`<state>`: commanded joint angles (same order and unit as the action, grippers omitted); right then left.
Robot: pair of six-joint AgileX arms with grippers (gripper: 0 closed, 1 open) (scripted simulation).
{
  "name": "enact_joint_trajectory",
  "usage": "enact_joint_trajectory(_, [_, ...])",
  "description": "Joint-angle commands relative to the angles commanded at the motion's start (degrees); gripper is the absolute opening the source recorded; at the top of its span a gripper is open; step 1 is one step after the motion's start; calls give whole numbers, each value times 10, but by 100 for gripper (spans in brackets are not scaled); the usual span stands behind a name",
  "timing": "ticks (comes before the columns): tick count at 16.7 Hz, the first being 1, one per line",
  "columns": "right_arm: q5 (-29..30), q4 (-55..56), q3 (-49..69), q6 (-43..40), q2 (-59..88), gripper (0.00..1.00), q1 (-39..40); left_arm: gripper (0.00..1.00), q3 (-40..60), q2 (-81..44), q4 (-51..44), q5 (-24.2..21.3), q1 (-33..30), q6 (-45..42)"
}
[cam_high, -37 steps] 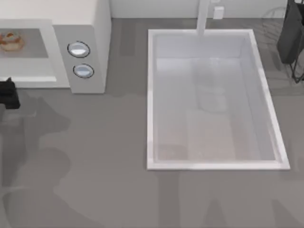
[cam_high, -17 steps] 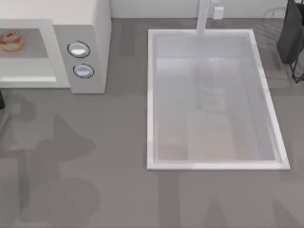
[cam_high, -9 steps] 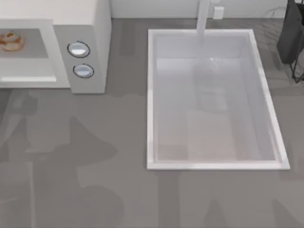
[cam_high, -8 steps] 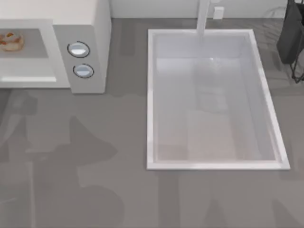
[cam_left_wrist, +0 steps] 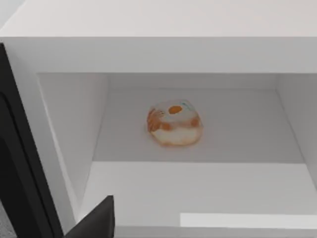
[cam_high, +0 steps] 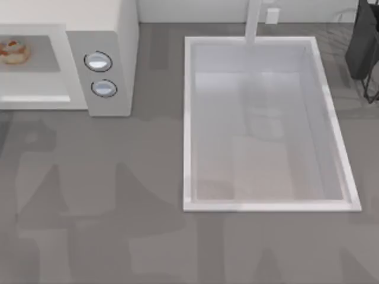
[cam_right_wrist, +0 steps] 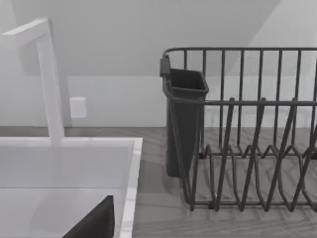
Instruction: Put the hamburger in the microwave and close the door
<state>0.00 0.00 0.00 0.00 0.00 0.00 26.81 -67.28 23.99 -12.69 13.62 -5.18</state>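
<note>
Left arm withdrawn; hamburger (cam_left_wrist: pixel 174 123) beyond jaws.

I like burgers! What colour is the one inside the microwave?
The hamburger is tan and orange, with a bright orange spot on top; the left wrist view shows it best.

The microwave (cam_high: pixel 100 35) runs off the top view's left edge; the rack (cam_right_wrist: pixel 247 148) is cropped too.

No text, label, brand or number can be read on anything in these views.
</note>
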Motion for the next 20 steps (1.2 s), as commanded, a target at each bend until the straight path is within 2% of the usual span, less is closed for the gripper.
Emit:
enact_joint_trajectory(13, [0,0,0,0,0,100,0,100,-227,571,-203,105,-113,44])
enact_joint_trajectory(16, [0,0,0,0,0,100,0,100,-258,649,-231,121,-130,50])
enact_joint_trajectory(20, [0,0,0,0,0,100,0,100,-268,673,-240,127,-136,52])
